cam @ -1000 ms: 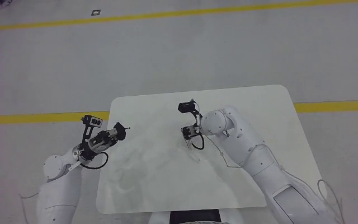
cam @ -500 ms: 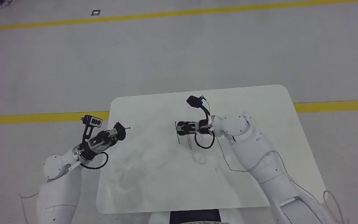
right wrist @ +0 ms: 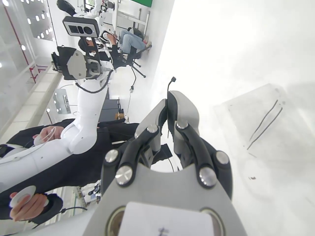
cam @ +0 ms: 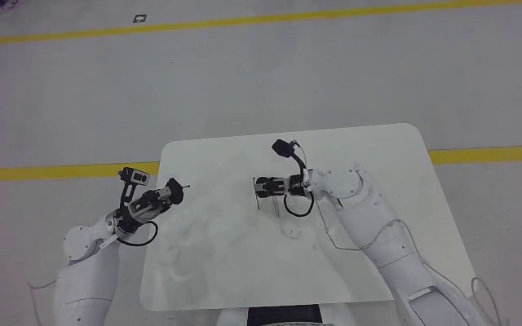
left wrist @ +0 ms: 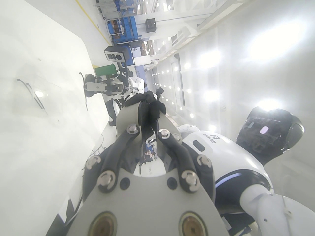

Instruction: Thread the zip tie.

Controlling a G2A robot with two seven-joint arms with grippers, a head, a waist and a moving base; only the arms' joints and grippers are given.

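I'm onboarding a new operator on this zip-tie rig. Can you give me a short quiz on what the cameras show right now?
1. True or false: the right gripper is shut on a zip tie.
2. Where do the spare zip ties lie? A) in a clear bag on the table; B) on the floor; C) in a green box.
3. In one word: are the left gripper and the right gripper touching or apart?
Key: 1 true; 2 A; 3 apart.
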